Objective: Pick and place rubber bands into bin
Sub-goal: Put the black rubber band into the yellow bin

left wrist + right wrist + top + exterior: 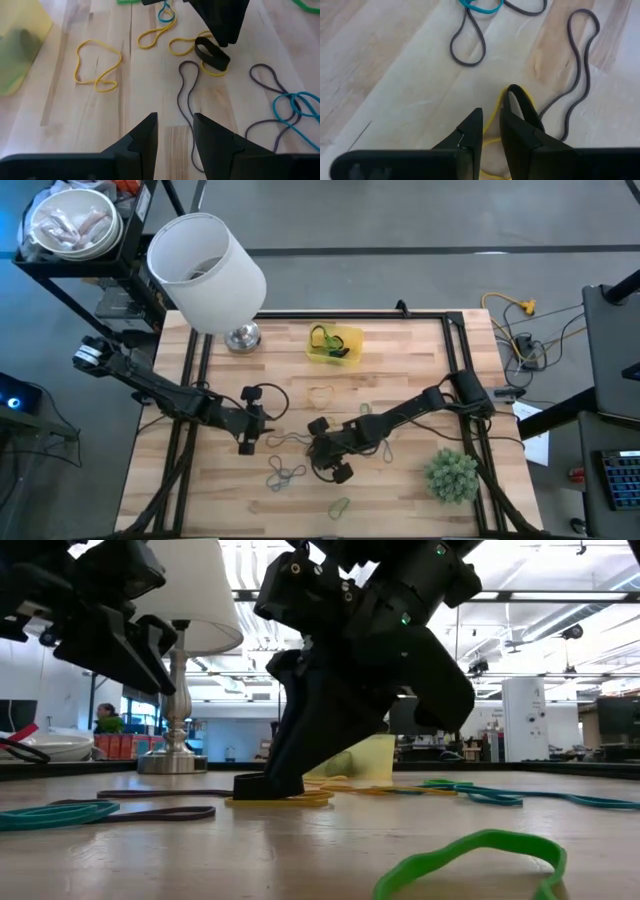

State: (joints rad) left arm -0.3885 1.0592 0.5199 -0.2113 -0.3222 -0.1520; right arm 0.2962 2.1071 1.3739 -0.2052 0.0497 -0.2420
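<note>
The yellow bin [345, 355] sits at the table's far middle with green bands in it, and it also shows in the left wrist view [20, 45]. Loose rubber bands lie on the wood. A tan one [320, 393] is nearest the bin, and a green one [470, 850] is near the front edge. My right gripper [491, 120] is down at the table's middle, open only a little, astride a yellow band [496, 112]. A black band [520, 102] is beside it. My left gripper [175, 125] hovers open just to its left, touching nothing. My right gripper comes down slanting from above, with its fingertips [262, 783] at the table. One strand of the yellow band [495, 117] runs through the narrow gap between the fingers. The black band [212, 56] stands against the outer side of one finger. I cannot tell whether the pads touch the yellow strand.
A lamp with a big white shade [205, 270] stands at the far left of the table. A green spiky ball [452, 475] sits near the right front. A long grey-purple band [187, 95] and a blue band [295, 107] lie between the two grippers.
</note>
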